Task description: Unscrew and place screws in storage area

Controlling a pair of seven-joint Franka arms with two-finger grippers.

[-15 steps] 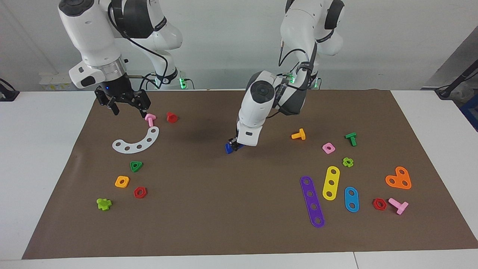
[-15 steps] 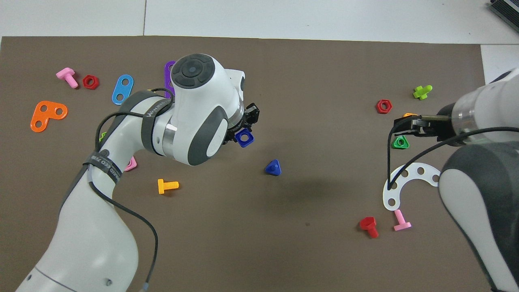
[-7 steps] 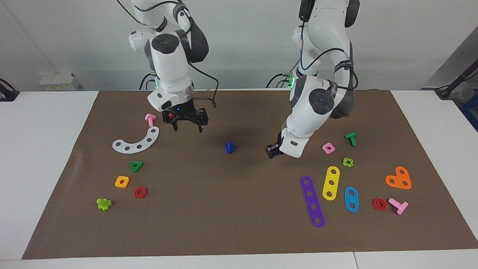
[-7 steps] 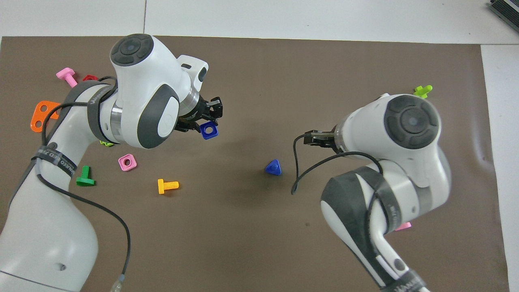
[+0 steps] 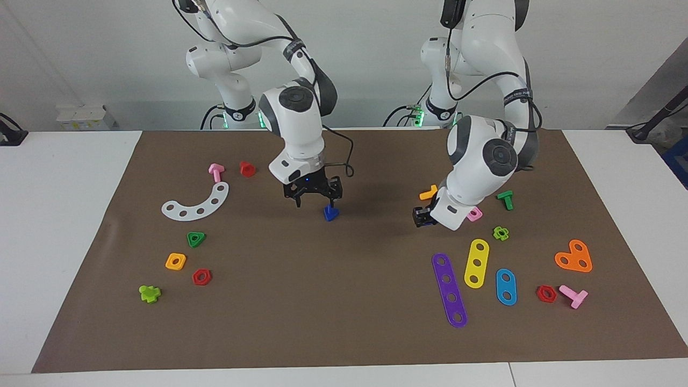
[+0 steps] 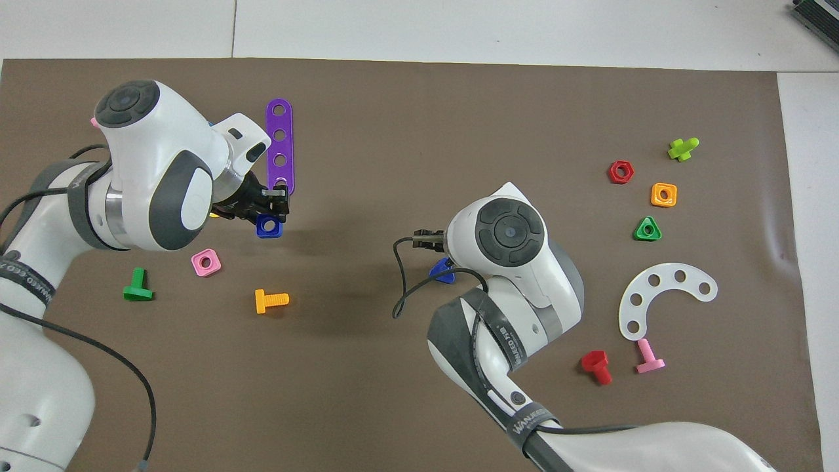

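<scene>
The blue triangular-headed screw (image 5: 331, 213) lies alone on the brown mat (image 5: 333, 301) near the middle; in the overhead view the screw (image 6: 446, 273) is partly covered by the right arm. My right gripper (image 5: 314, 203) is open and hangs above the mat, with one fingertip (image 5: 331, 203) right over the screw. My left gripper (image 5: 422, 217) is shut on the blue square nut (image 6: 269, 226) and holds it low over the mat, beside the purple strip (image 6: 280, 145) and the pink square nut (image 6: 206, 263).
Toward the left arm's end lie an orange bolt (image 6: 270, 301), a green bolt (image 6: 137, 287), yellow (image 5: 476, 263) and blue (image 5: 506, 286) strips and an orange plate (image 5: 574, 256). Toward the right arm's end lie a white arc (image 5: 196, 202), a red bolt (image 5: 246, 169), a pink bolt (image 5: 216, 172) and several nuts.
The right arm swung from the white arc to over the blue screw, gripper open. The left gripper carried the blue nut away from the screw toward the left arm's end.
</scene>
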